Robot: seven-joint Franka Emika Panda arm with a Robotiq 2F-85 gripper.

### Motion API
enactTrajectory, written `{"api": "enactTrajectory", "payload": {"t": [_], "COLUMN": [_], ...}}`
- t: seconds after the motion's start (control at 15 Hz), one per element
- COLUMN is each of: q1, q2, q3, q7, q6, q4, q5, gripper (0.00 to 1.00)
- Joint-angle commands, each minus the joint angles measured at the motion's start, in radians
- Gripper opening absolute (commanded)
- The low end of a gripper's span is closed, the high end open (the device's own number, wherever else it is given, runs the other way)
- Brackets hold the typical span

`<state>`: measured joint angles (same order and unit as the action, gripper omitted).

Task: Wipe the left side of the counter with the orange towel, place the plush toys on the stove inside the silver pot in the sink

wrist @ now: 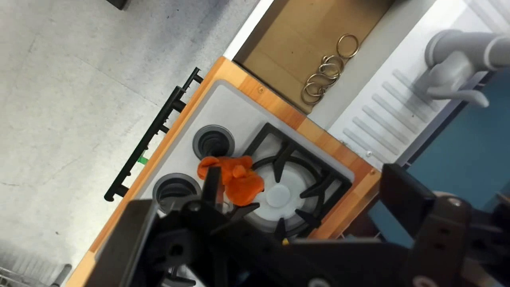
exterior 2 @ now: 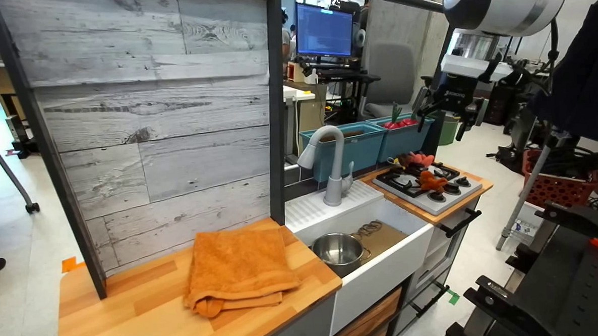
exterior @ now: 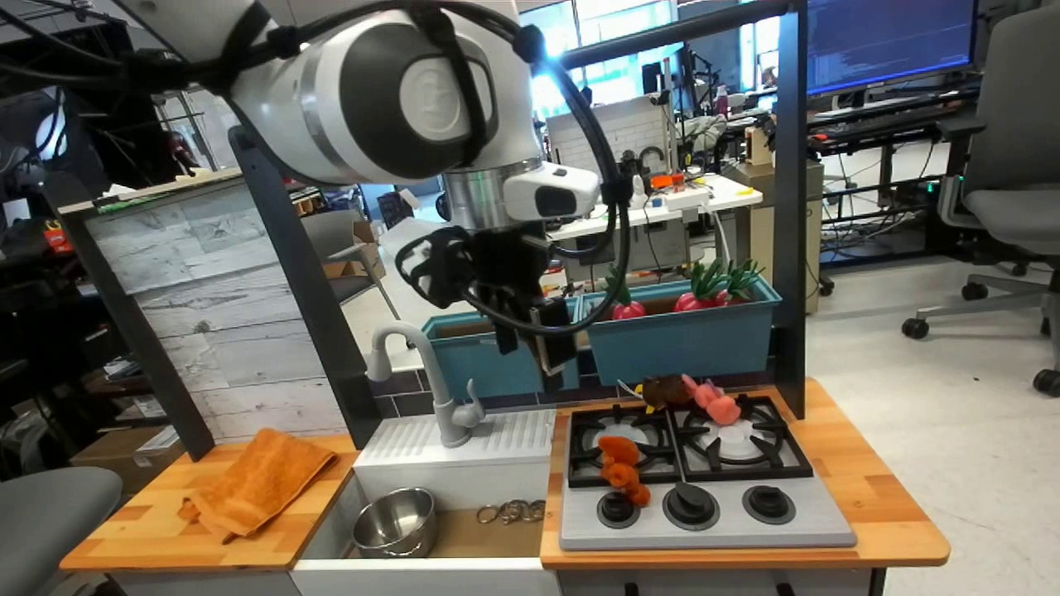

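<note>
The orange towel [exterior: 269, 480] lies folded on the left counter, also in an exterior view [exterior 2: 237, 266]. The silver pot [exterior: 397, 530] stands upright in the white sink [exterior: 431, 571]; it also shows here [exterior 2: 339, 252]. On the stove [exterior: 712, 534] lie an orange plush toy [exterior: 621, 472], a brown one [exterior: 665, 391] and a pink one [exterior: 717, 404]. The orange toy shows in the wrist view [wrist: 235, 179]; the pink and brown toys are mostly hidden there behind the gripper. My gripper [wrist: 306, 177] is open and empty, in the air above the stove's back-left area.
A grey faucet [exterior: 447, 389] stands behind the sink. Metal rings [exterior: 513, 511] lie on the sink floor. Teal planters [exterior: 683, 335] with red radishes stand behind the stove. Dark frame posts [exterior: 791, 215] and a wooden panel [exterior 2: 150, 119] rise from the counter.
</note>
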<state>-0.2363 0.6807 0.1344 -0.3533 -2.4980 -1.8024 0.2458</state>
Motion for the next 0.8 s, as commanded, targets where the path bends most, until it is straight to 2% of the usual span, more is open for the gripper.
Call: {"api": "enactTrajectory", "payload": {"t": [0.0,0.13,0.2,0.27,0.53,0.73], "q1": [0.004,0.008,0.041,0.034,-0.025,-0.034], "q2": [0.024,0.044,0.038,0.042,0.092,0.143], "q3": [0.013,0.011,0.044,0.041,-0.015,-0.043], "q7": [0.000,-0.014,0.017,0.056,0.250,0.351], "q6": [0.015,0.020,0.074,0.103,0.302,0.496], "q4": [0.032,0.056,0.060,0.080,0.251,0.402], "q5": [0.016,0.021,-0.063,-0.087,-0.100,-0.096], "gripper": [1.00,1.00,1.00,1.00,1.00,1.00]}}
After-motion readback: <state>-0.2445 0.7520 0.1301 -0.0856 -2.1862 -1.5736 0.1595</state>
